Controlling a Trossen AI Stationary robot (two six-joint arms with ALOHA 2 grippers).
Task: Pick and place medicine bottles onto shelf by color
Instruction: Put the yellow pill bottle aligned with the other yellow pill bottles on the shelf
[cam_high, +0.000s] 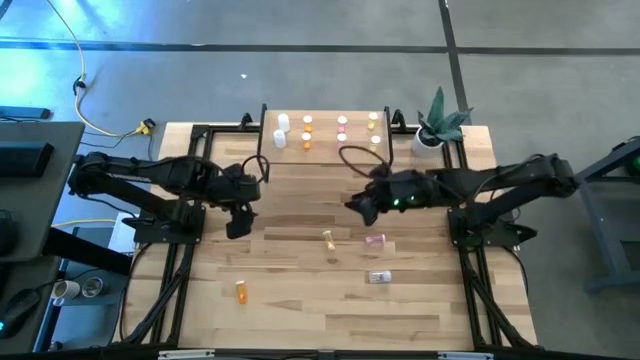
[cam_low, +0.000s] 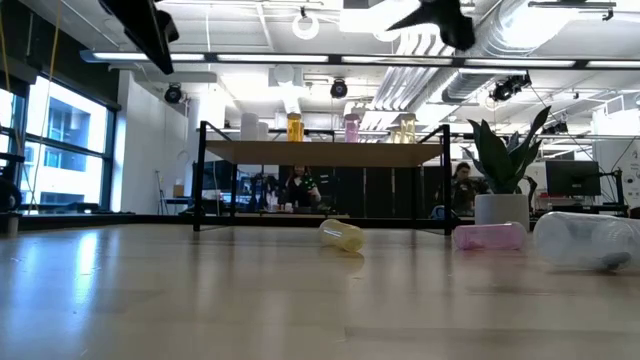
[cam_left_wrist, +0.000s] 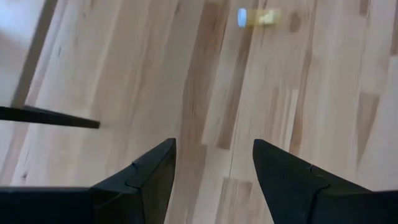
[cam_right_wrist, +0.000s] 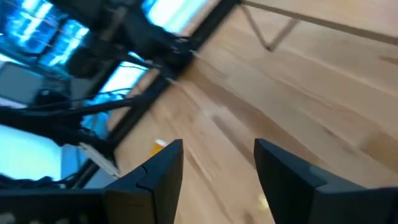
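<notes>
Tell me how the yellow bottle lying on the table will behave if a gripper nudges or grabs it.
The yellow bottle lies on its side on the bare tabletop, so a nudge across its length would probably set it rolling. It looks small and see-through, likely light, so even a glancing touch may shift it. Its round smooth body could slip unless the fingers close squarely across it.

- In the low view the clear bottle (cam_low: 590, 240) is cut off by the right edge and blurred.
- In the right wrist view the orange bottle (cam_right_wrist: 158, 145) is half hidden behind a finger (cam_right_wrist: 152, 177); the whole scene is smeared.
- In the left wrist view the yellow bottle (cam_left_wrist: 258, 17) is blurred, its label unreadable.
- From above, the bottles on the shelf (cam_high: 275, 148) are too small to read; their colours barely show.
- At table height both arms are cut off by the top edge, grippers only partly seen.
</notes>
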